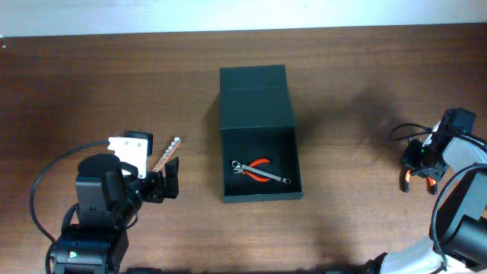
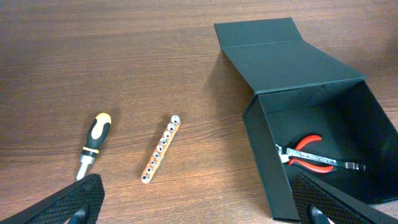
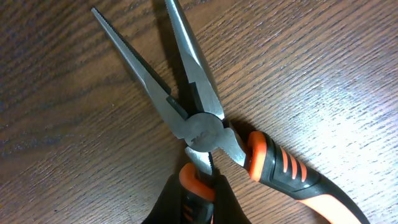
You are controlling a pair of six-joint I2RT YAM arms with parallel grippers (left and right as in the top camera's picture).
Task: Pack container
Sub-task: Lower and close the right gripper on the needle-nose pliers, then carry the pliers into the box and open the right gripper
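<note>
Looking down (overhead): the container (image 1: 262, 144) sits mid-table (image 1: 91, 84). It's dark green-black and open, with its flap lid folded back flat on the side away from the arms.
Inside the box: red-handled pliers (image 1: 261, 163) and a slim wrench (image 1: 266, 176) lie crossed on the floor, toward the robot's side.
Left gripper (image 1: 169, 183): it's left of the box and apart from it, fingers spread with nothing between them.
Bit strip (image 1: 165, 154): it lies at a slant just beyond the left gripper.
Right gripper (image 1: 421, 169): it's way out at the right edge, down over the needle-nose pliers (image 1: 407, 183), and orange handle ends poke out on either side of it.

Left wrist view: both textured fingers (image 2: 74, 202) show only at the bottom corners, so they're wide apart with bare wood between.
Screwdriver (image 2: 94, 138): yellow-and-black handle, lying on the wood on the left.
Bit strip, close up: an orange rail with a row of shiny sockets, near the screwdriver but not touching it.
Box from here: it's on the right with the lid lying flat behind it. The red pliers and the wrench are touching in the bottom.

Right wrist view: the needle-nose pliers fill the frame, lying on the wood with the long tips splayed apart.
Handles: orange and black. One runs off to the lower right, and the other goes under a dark shape at the bottom edge.
Right gripper grip: it's pinching that handle.

Writing: any print on the tools or the box is too small or blurred to read.
</note>
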